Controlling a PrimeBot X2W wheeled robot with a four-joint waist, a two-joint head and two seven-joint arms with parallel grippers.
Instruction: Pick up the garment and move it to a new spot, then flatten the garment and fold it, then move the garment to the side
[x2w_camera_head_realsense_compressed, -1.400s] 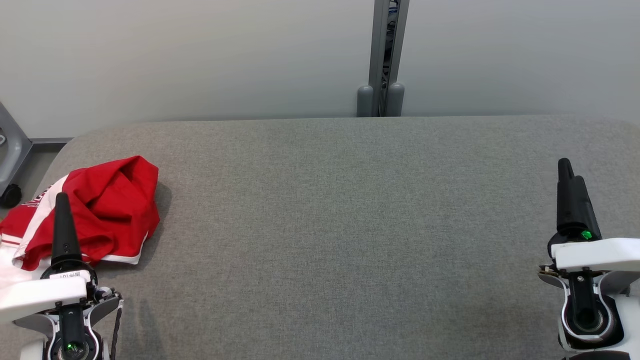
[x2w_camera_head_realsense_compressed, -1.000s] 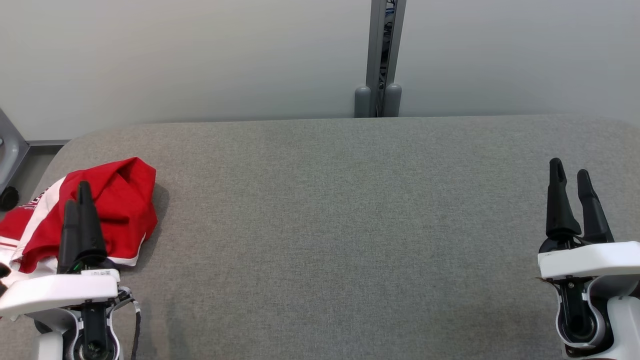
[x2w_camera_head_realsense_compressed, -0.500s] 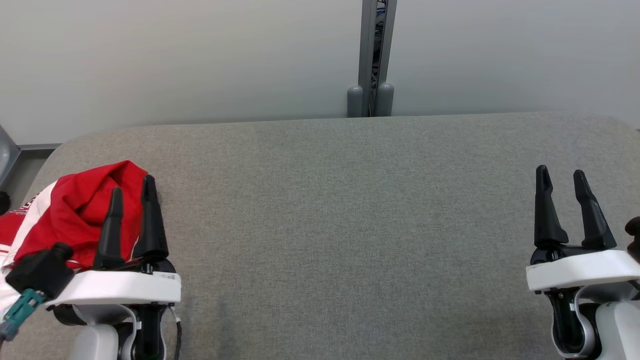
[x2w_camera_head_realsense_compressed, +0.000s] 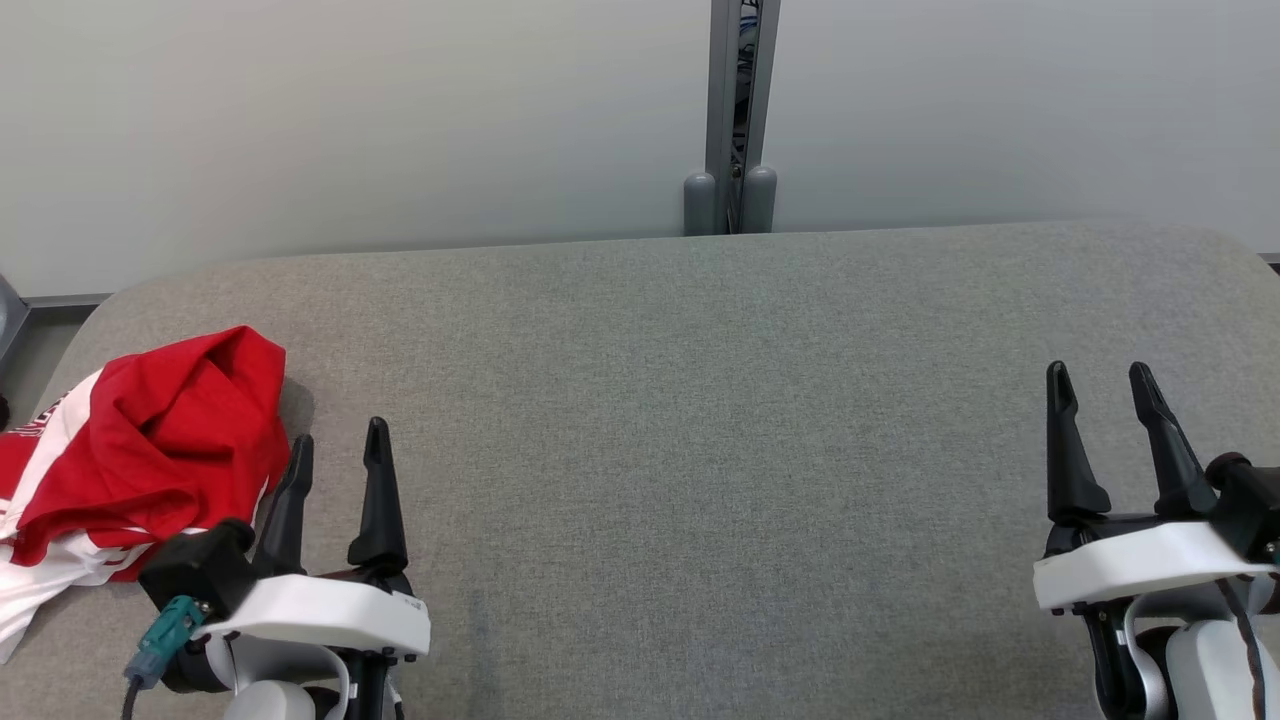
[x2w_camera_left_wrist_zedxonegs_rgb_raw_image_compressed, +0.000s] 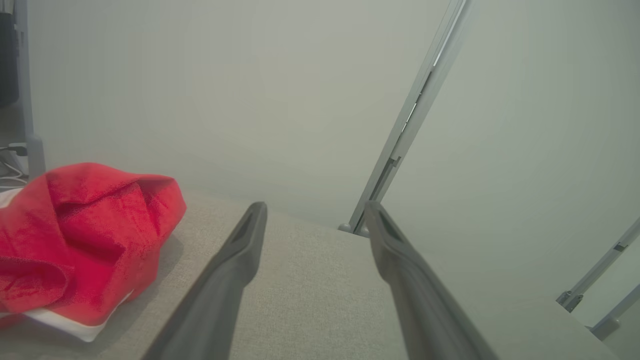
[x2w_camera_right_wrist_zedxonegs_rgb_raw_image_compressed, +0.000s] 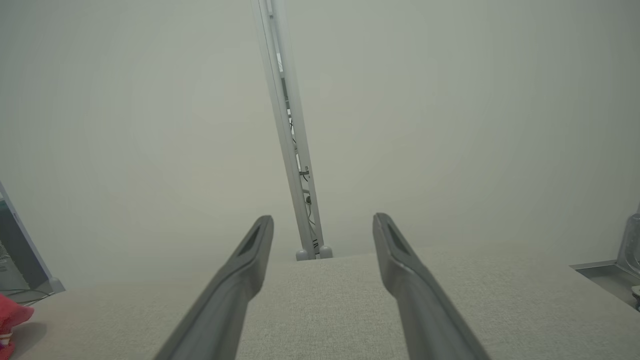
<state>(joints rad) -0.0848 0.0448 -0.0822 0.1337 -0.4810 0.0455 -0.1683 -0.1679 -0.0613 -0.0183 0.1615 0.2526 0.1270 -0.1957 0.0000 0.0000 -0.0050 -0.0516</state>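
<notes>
Since a moment ago our left gripper has come off the red garment. It stood in front of the crumpled cloth then and now sits just to the cloth's right, turned so both dark fingers show with a clear gap between them. The head camera has shifted too, so we discount the slide of the metal post. Both grippers are spread wide and hold nothing: bare grey table shows between the fingers of the left one, and the right gripper hovers just as empty. From the left gripper the garment lies close on its left and slightly ahead, a heaped bundle with a raised red fold on top and white trim along its near edge. From the right gripper it is far off to the left, well apart across the open table. The step in hand, as we judge it, is the first pick-up, not yet begun. To do it well we would turn the left gripper leftward, set its open jaws astride the high fold rather than the flat white hem, go low enough to take several layers yet stop short of the table cover, and close fully before lifting. A pinch on one thin layer could let the bundle unroll and drag — so we would lift slowly and check that the whole piece rises. Whether the cloth's far-left part hangs past the table edge, we cannot tell.
</notes>
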